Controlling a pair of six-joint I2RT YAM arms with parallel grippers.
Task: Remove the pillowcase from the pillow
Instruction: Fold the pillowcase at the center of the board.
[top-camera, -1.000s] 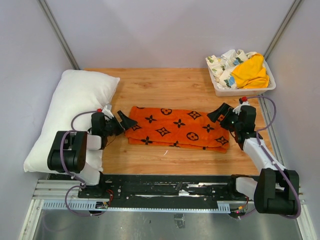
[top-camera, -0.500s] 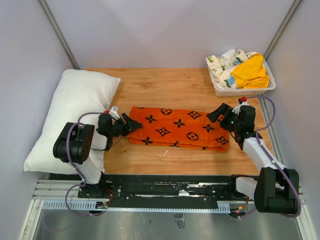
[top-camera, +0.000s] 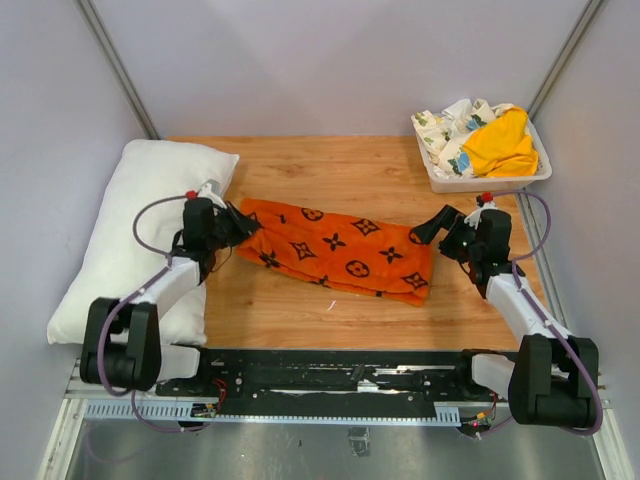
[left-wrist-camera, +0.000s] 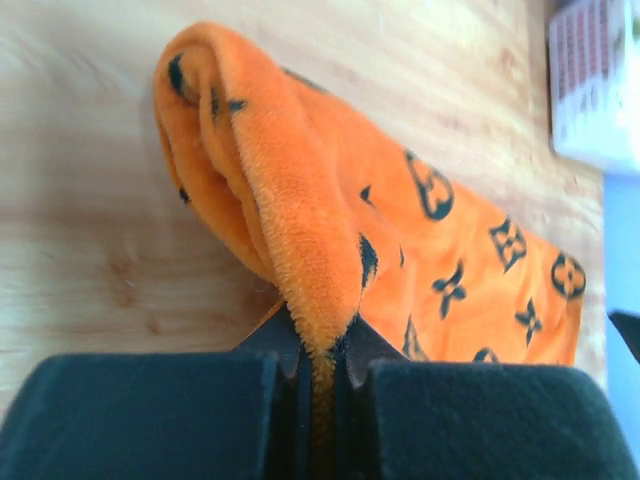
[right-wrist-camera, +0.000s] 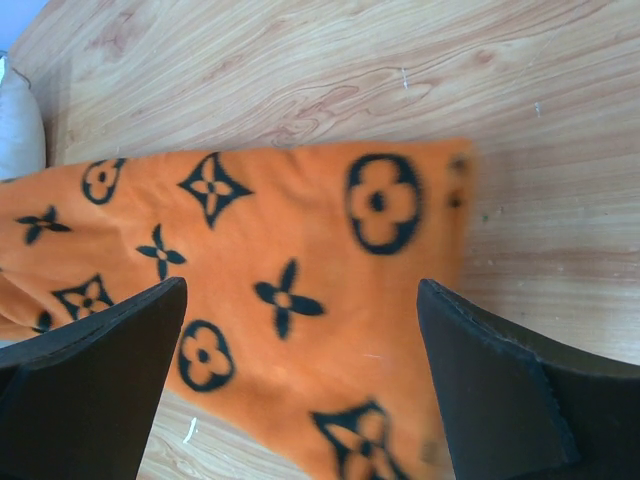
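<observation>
— Pillowcase (top-camera: 335, 250) position?
— Laid out flat and slanted across the tabletop (top-camera: 340, 165), fully off the pillow (top-camera: 140, 220). Pillow is seen at the left edge, just beside the case's left end.
— Left claw (left-wrist-camera: 318, 375)?
— Clamped on the pillowcase's left end; a fold of orange fabric is pinched between the jaws.
— Right claw (top-camera: 430, 228)?
— Spread wide at the right end. Nothing is gripped.

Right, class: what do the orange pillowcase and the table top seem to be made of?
The pillowcase: probably plush fleece, matt; a fuzzy nap shows at the pinched fold. The table top: wood or wood-look laminate, smooth; grain lines and knots are visible.
</observation>
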